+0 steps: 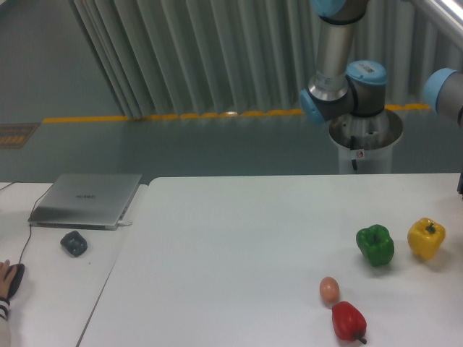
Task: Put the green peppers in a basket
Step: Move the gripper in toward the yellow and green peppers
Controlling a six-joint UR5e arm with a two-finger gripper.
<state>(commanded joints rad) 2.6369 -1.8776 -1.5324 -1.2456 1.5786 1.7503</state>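
The green pepper sits upright on the white table at the right, glossy and lobed with a short stem. The arm's base column rises behind the table, and a blue joint pokes in at the right edge. Below that joint, a dark sliver of the arm's end shows at the frame edge, above and to the right of the green pepper. The gripper's fingers are outside the frame. No basket is in view.
A yellow pepper stands just right of the green one. A red pepper and an egg lie nearer the front. On the left desk are a closed laptop, a dark mouse and a person's hand.
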